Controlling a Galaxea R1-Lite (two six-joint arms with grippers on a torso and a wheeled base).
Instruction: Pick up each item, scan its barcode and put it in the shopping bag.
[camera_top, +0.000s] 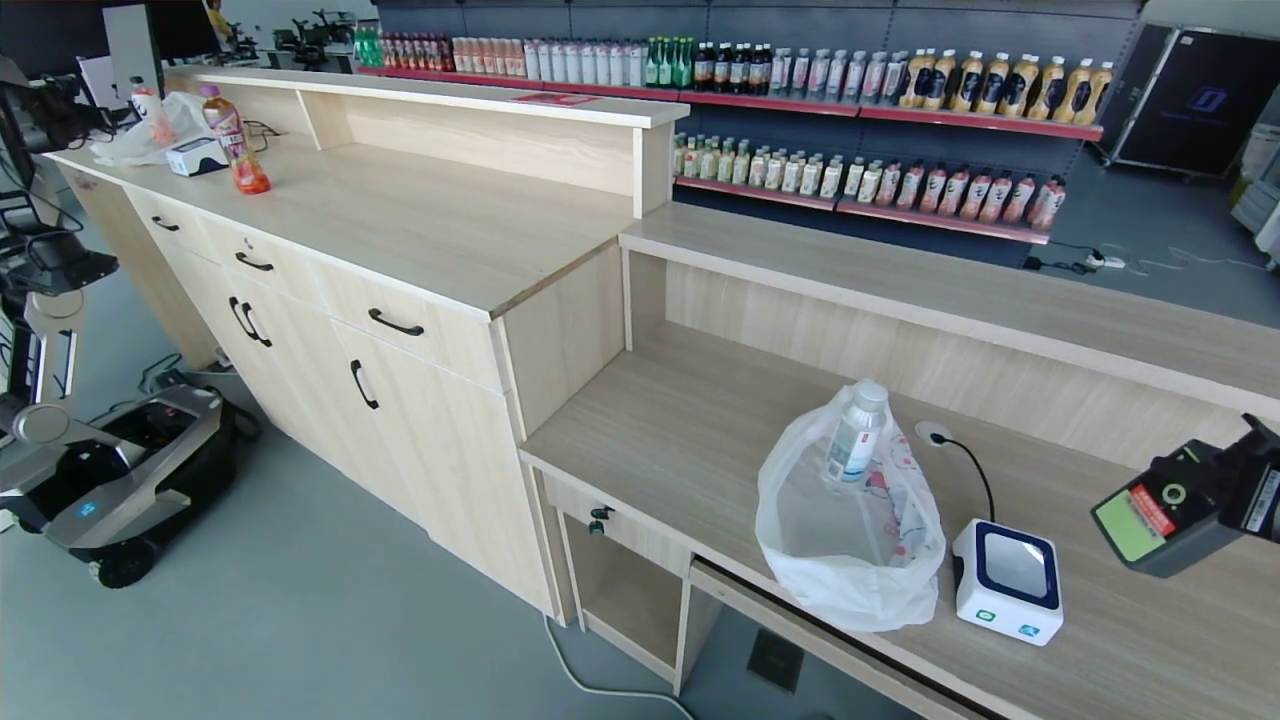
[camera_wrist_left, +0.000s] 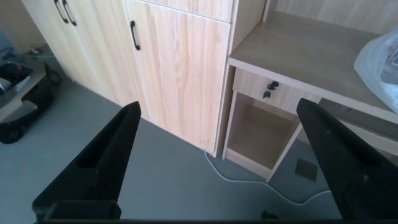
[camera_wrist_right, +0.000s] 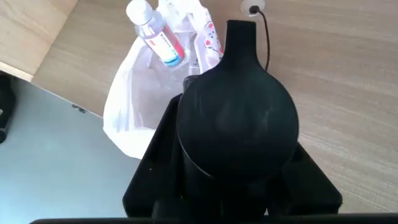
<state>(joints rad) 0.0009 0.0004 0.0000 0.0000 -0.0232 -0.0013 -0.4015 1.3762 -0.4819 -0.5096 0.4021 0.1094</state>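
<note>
Bottle (camera_top: 858, 432): clear, white cap, red-blue label; leans upright inside bag (camera_top: 850, 540), cap poking out.
Bag: white, translucent, open, on desk (camera_top: 700, 420).
Scanner (camera_top: 1007, 580) just right of bag.
Right pincer (camera_top: 1200, 495) above desk, right of scanner; grip: holding a black object.
Left pincer (camera_wrist_left: 219, 106) spread wide, empty, over floor.

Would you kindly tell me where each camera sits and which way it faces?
Head: high on the robot, facing down at counter, shopping bag and scanner; right arm at the edge.
Left wrist: low, facing cabinet doors and floor; left gripper open in front.
Right wrist: above the counter, facing down on the bag; unidentifiable black bulk in front.
Shared: all show the bag.
</note>
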